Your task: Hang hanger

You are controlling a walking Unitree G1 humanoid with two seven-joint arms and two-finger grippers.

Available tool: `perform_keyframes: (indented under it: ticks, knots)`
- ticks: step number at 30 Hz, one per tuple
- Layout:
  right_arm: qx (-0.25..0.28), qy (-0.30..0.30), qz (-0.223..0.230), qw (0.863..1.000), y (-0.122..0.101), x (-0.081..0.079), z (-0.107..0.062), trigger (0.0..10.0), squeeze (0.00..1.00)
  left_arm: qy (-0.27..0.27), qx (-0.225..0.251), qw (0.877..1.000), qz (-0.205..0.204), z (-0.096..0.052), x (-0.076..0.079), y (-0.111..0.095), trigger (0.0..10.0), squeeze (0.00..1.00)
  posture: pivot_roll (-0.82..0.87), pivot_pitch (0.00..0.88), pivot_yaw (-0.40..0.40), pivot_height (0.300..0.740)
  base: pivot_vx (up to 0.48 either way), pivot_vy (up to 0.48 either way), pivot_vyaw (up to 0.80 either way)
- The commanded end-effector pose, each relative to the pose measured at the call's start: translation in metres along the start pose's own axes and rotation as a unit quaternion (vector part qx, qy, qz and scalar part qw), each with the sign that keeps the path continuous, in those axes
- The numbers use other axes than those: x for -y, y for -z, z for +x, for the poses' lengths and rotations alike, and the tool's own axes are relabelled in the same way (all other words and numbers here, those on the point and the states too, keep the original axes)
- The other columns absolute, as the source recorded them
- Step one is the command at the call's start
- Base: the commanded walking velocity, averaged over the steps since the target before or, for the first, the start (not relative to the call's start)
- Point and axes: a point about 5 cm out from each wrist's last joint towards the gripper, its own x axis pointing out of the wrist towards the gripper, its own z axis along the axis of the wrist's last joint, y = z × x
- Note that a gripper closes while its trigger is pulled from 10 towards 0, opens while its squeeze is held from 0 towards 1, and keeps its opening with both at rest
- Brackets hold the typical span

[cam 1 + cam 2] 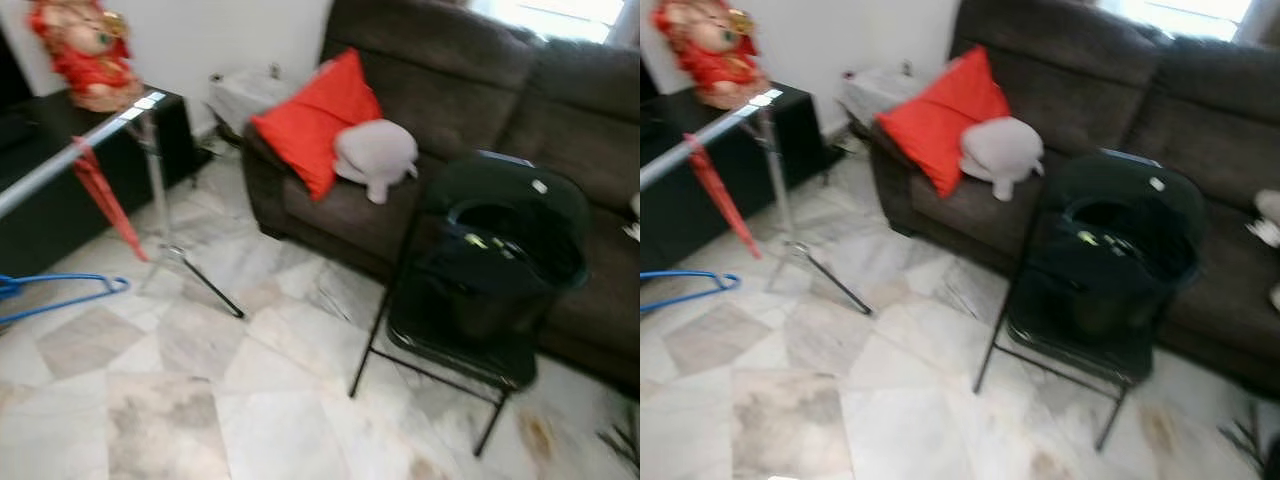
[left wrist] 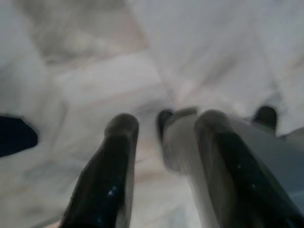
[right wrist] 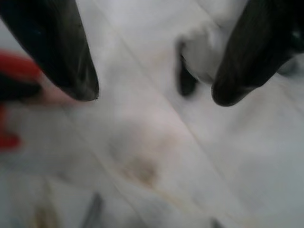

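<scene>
A blue hanger [image 1: 60,296] hangs low at the robot's far left, below a silver rail [image 1: 75,153] that also carries a red item [image 1: 105,200]. Both arms are moving, pointed down toward the marble floor [image 1: 250,400]: the left tool [image 2: 164,128] and right tool [image 3: 154,95] are spread apart, grasping nothing. Neither tool is near the hanger, so the hanging looks either finished or not begun.
</scene>
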Motion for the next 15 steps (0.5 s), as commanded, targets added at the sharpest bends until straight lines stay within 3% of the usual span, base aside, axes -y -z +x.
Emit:
perform_keyframes:
  ticks: [1, 11, 15]
  knots:
    - [-0.021, 0.021, 0.009, 1.000, 0.014, 0.014, -0.005, 10.0, 0.00, 0.016, -0.057, 0.998, 0.005, -0.006, 0.013, 0.030, 10.0, 0.00, 0.01, 0.030, -0.043, 0.740, 0.255, 0.000, 0.00]
    - [-0.021, 0.014, 0.017, 1.000, 0.015, 0.009, -0.005, 10.0, 0.00, 0.008, -0.047, 0.999, 0.011, -0.006, 0.006, 0.027, 10.0, 0.00, 0.03, 0.040, -0.030, 0.740, 0.256, 0.000, 0.00]
    - [-0.022, 0.010, 0.019, 1.000, 0.015, 0.005, -0.004, 10.0, 0.00, 0.003, -0.048, 0.999, 0.012, -0.006, 0.001, 0.026, 10.0, 0.00, 0.05, 0.041, -0.020, 0.740, 0.258, 0.000, -0.61]
